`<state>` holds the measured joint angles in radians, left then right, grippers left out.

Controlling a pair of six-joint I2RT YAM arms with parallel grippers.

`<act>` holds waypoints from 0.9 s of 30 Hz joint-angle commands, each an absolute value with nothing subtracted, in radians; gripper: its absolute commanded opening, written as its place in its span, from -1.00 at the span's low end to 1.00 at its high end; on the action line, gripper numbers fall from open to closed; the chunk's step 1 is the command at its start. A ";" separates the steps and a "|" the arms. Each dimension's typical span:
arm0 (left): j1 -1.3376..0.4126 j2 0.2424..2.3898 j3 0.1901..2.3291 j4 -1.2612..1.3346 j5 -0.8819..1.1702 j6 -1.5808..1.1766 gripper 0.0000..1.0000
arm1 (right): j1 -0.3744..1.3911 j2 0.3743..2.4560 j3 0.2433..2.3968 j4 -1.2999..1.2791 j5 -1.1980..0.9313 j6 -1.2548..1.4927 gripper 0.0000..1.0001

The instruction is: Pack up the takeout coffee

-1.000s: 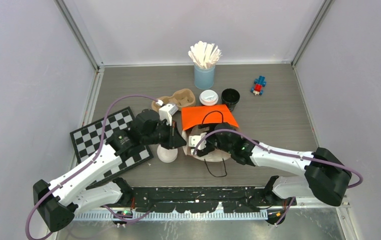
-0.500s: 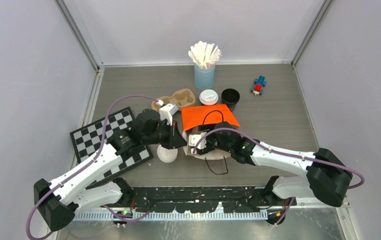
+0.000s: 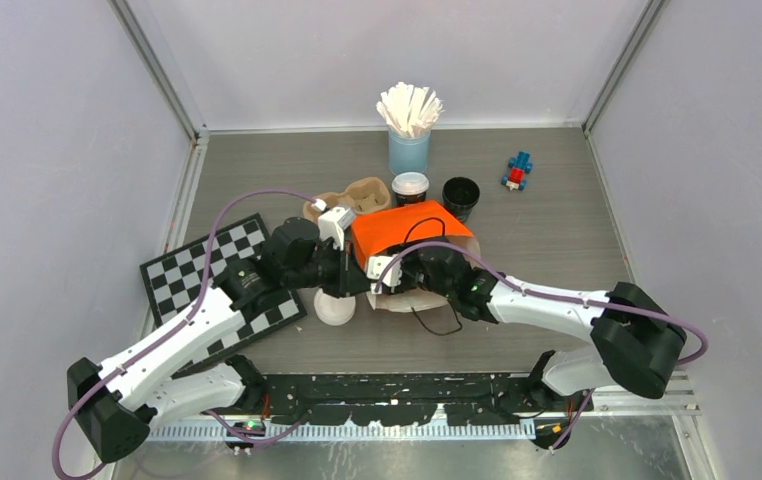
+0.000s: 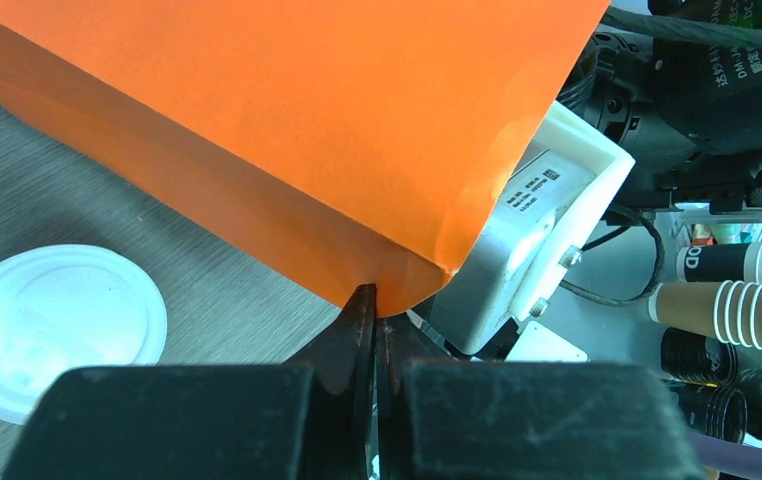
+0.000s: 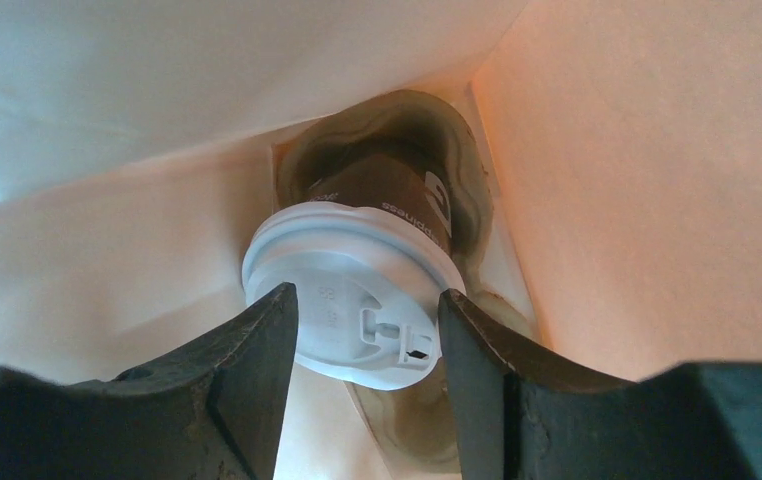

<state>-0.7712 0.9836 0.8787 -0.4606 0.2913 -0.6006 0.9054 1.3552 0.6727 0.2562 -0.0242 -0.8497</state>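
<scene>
**A:** Left to right, what is there?

**B:** First the left gripper (image 4: 375,300). Its fingers are pressed together on an edge of the orange paper bag (image 3: 397,228), near a corner. A loose white lid (image 3: 335,310) lies just below it (flat on the table, near the checkerboard (image 3: 219,275)). A cardboard cup carrier (image 3: 357,197) sits behind the bag's left end.

**A:** And the coffee itself?

**B:** The cups are small and black, made of paper, with white print on the side and a round white sip lid. One cup (image 5: 412,200) is inside the bag, seated in a brownish moulded holder (image 5: 307,175). Its lid (image 5: 337,270) faces the right wrist camera.

**A:** Is the right gripper on it?

**B:** The right gripper (image 5: 367,300) is inside the bag with its fingers apart, one on each side of the lid. I cannot tell whether they touch it.

**A:** What is outside the bag?

**B:** A second lidded cup (image 3: 410,187) is tipped backward behind the bag. Just to its right is an open black cup (image 3: 460,197). Behind the lidded one, a light-blue cup (image 3: 409,155) holds white wooden stirrers (image 3: 409,105).
</scene>
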 commanded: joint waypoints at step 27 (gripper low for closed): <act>-0.775 0.977 0.894 -0.424 0.316 -0.617 -1.00 | 0.917 1.517 0.734 0.605 0.159 -0.599 0.02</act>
<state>-0.7586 0.9798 0.8787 -0.4381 0.2417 -0.6025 0.9154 1.4757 0.6815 0.4969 0.0792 -0.6624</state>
